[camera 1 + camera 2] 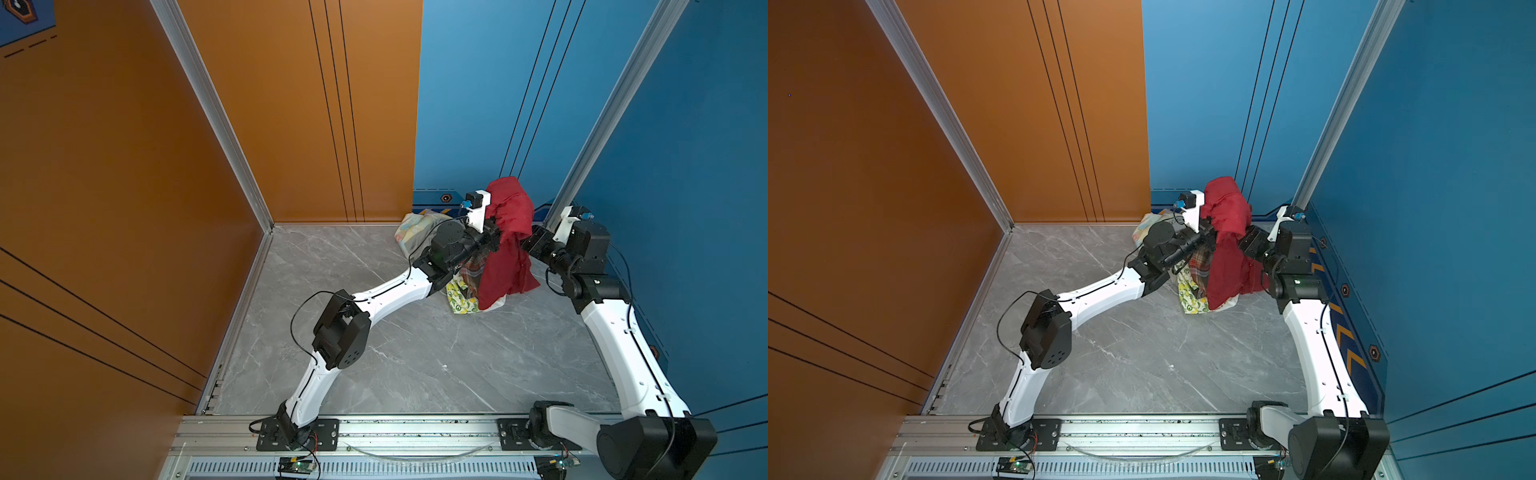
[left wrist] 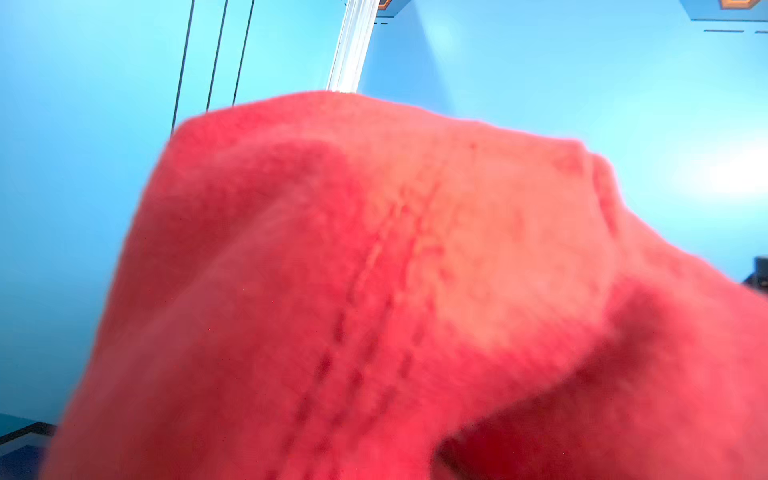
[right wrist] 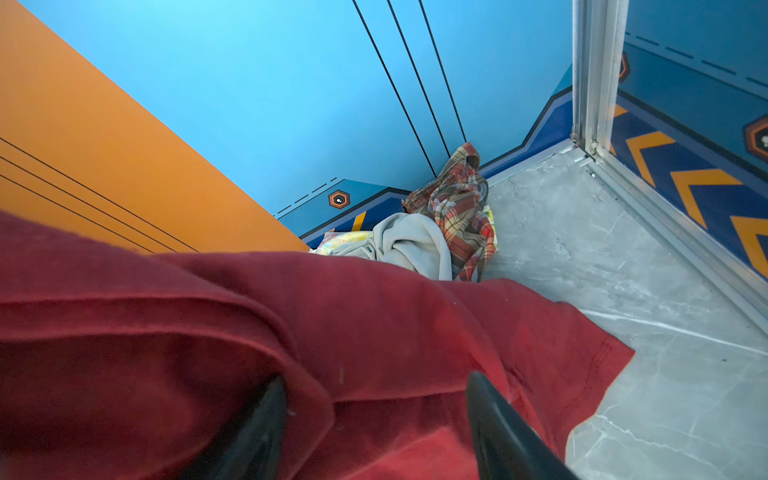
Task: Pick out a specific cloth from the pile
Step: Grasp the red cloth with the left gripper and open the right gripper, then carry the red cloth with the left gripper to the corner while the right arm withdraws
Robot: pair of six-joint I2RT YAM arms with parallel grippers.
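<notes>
By the blue wall (image 1: 478,104), the cloth (image 1: 509,249) hangs down from my closed left gripper (image 1: 492,237); my wide-open right gripper (image 3: 376,378) is just beside it.

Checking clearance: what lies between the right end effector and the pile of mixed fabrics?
The plain deep-red soft cloth covers that stretch up to the pile, in the right wrist view.

Plain deep-red cloth (image 1: 509,237), red-brown plaid (image 3: 457,212), plain grey garment (image 3: 409,245), yellow-green lemon print (image 1: 459,299), pale pastel fabric (image 1: 411,230), grey veined floor (image 1: 415,361), orange wall (image 1: 124,166) left, blue wall (image 1: 478,104) right
</notes>
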